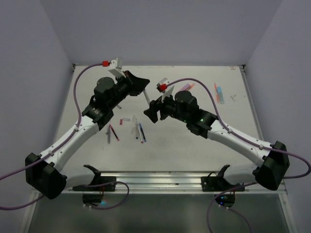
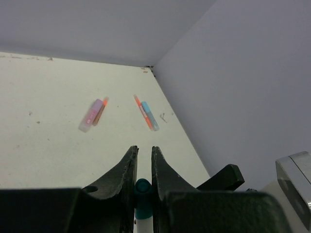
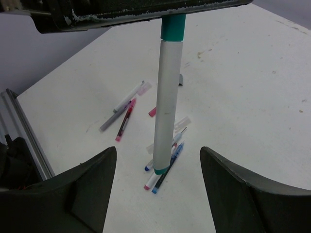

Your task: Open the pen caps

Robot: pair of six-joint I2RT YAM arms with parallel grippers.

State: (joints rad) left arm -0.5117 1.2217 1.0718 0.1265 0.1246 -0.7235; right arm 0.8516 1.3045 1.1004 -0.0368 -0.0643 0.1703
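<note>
My left gripper (image 2: 144,148) is shut on the teal cap (image 2: 143,193) of a white-bodied pen (image 1: 146,97). That pen (image 3: 166,102) hangs straight down from the left fingers (image 3: 121,12), held above the table, its cap (image 3: 173,26) at the top. The pen's lower end sits between the wide-apart fingers of my right gripper (image 3: 158,151), which is open and touches nothing. On the table below lie several pens (image 3: 165,167), a grey pen (image 3: 120,109) and a dark red one (image 3: 125,120), with clear caps (image 3: 182,123) and a pink cap (image 3: 152,112) loose beside them.
More pens lie at the far right of the table: a pink-purple one (image 2: 92,115) and an orange and a blue one (image 2: 146,112). Grey walls close in the table's back and sides. A metal rail (image 1: 155,180) runs along the near edge.
</note>
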